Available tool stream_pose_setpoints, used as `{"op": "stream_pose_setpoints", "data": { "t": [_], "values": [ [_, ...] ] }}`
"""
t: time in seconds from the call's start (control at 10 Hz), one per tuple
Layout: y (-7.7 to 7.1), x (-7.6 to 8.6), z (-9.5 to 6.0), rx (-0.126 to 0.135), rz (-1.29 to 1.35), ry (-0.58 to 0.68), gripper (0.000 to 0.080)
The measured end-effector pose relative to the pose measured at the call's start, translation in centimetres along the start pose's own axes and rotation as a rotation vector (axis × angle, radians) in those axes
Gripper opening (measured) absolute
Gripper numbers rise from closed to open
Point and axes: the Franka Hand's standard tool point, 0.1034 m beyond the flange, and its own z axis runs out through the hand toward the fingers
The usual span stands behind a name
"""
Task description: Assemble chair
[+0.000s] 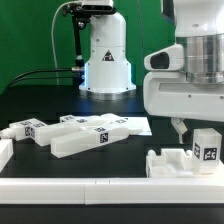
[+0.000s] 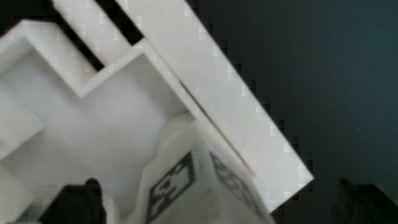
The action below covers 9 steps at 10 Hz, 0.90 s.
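Note:
My gripper (image 1: 192,132) hangs low at the exterior view's right. One finger (image 1: 180,128) shows just left of a small upright white chair part with a black tag (image 1: 206,146). That part stands on a wider white piece with raised ends (image 1: 172,162). In the wrist view the tagged part (image 2: 192,180) sits between my two dark fingers (image 2: 80,203), with a gap on each side. The gripper (image 2: 217,208) is open around it. Long white edges of the wider piece (image 2: 196,80) run beneath it.
Several loose white chair parts with tags (image 1: 85,135) lie at the exterior view's left, one small block (image 1: 28,128) furthest left. The marker board (image 1: 128,124) lies behind them. A low white wall (image 1: 100,190) runs along the front. The robot base (image 1: 106,60) stands at the back.

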Motion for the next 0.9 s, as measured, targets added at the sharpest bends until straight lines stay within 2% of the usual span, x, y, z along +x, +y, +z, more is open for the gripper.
{"op": "stream_pose_setpoints", "data": {
  "t": [0.2,0.3,0.4,0.5,0.6,0.7,0.9],
  "values": [
    [0.08,0.07,-0.01,-0.004,-0.123,0.002,0.0648],
    [0.12,0.21,-0.05,-0.016,-0.261,0.011,0.0648],
    [0.15,0.21,-0.03,-0.016,-0.209,0.011,0.0645],
    [0.18,0.24,-0.02,-0.016,-0.207,0.011,0.0486],
    [0.18,0.22,0.01,-0.015,-0.155,0.011,0.0486],
    [0.18,0.21,0.03,-0.014,-0.077,0.011,0.0303],
    [0.27,0.30,0.03,-0.014,0.147,0.013,0.0284]
  ]
}}
